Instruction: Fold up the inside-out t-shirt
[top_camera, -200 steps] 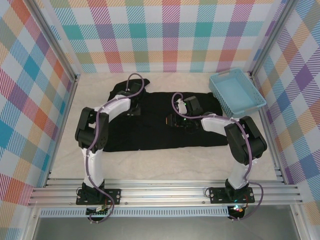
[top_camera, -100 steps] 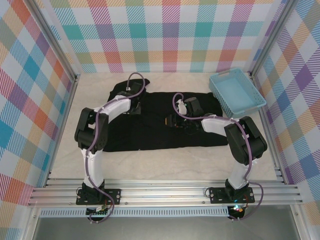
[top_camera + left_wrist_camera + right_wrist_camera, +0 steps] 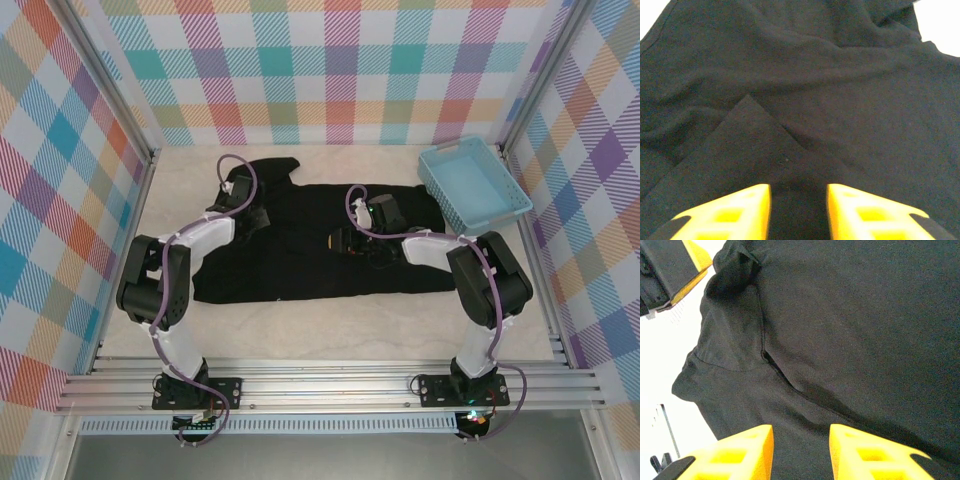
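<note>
The inside-out t-shirt (image 3: 300,270) lies spread across the middle of the table, black, with a sleeve bunched at the back left. My left gripper (image 3: 243,190) hovers low over that back-left sleeve area. In the left wrist view its yellow fingers (image 3: 745,210) stand apart over a flat triangular fold of the black cloth (image 3: 815,75), and my left gripper (image 3: 799,192) is open. My right gripper (image 3: 345,240) sits over the shirt's middle. In the right wrist view my right gripper (image 3: 801,432) is open above a seam and crease of the shirt (image 3: 865,315).
A light blue basket (image 3: 440,190) stands at the back right, just past the shirt's right edge. Bare cream table (image 3: 330,330) runs along the front of the shirt. Checked walls close in the left, back and right sides.
The left arm swung left and its gripper moved left. The shirt's left side now lies a little further left. The right arm stayed put.
</note>
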Robot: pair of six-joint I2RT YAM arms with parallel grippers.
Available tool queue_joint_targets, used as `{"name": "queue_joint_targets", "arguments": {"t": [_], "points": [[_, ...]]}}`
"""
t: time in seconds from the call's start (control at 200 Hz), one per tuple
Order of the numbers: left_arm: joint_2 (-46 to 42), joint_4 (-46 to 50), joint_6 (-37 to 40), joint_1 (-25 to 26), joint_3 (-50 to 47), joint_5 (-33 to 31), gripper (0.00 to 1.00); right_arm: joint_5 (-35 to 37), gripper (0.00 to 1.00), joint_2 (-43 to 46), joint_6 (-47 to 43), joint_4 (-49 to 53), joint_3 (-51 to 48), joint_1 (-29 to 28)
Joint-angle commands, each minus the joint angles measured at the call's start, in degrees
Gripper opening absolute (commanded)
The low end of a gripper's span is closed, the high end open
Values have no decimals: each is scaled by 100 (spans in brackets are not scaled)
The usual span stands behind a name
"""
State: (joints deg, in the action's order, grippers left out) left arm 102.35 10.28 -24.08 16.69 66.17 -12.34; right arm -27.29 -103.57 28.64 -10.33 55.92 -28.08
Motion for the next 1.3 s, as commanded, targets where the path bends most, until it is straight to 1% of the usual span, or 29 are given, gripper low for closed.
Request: {"name": "queue_joint_targets", "arguments": {"t": [0.0, 0.1, 0.205, 0.42, 0.49, 0.505, 0.54, 0.65, 0.77, 0.94, 1.055, 1.175, 1.295], "points": [[-427, -435, 116, -16, -135, 88, 48, -175, 35, -92, 71, -136, -11, 13], [-723, -447, 338, -128, -355, -108, 54, -180, 35, -130, 71, -127, 24, 4], [-730, -194, 434, -401, -375, 11, 56, -201, 35, -213, 88, -117, 106, -29], [310, 471, 767, -842, 442, 655, 55, -211, 35, -325, 118, -33, 243, -118], [616, 511, 905, -877, 748, 832, 55, -181, 35, -298, 97, 32, 253, -137], [698, 690, 935, -878, 808, 854, 55, -168, 35, -289, 93, 42, 253, -141], [839, 756, 992, -873, 940, 901, 55, -152, 35, -267, 81, 70, 245, -145], [1212, 1006, 1103, -886, 1336, 932, 55, -93, 35, -208, 27, 167, 235, -146], [1420, 1186, 1107, -900, 1631, 871, 52, -75, 35, -185, 10, 204, 235, -141], [1861, 1862, 1062, -920, 2200, 845, 48, -65, 35, -171, 18, 187, 217, -145], [2029, 2052, 1030, -946, 2415, 844, 42, -57, 35, -163, 21, 201, 217, -146], [2155, 2193, 1028, -976, 2583, 833, 33, -35, 35, -138, 10, 216, 215, -146], [2160, 2253, 1047, -1002, 2669, 812, 22, -18, 35, -137, 5, 224, 217, -146]]}}
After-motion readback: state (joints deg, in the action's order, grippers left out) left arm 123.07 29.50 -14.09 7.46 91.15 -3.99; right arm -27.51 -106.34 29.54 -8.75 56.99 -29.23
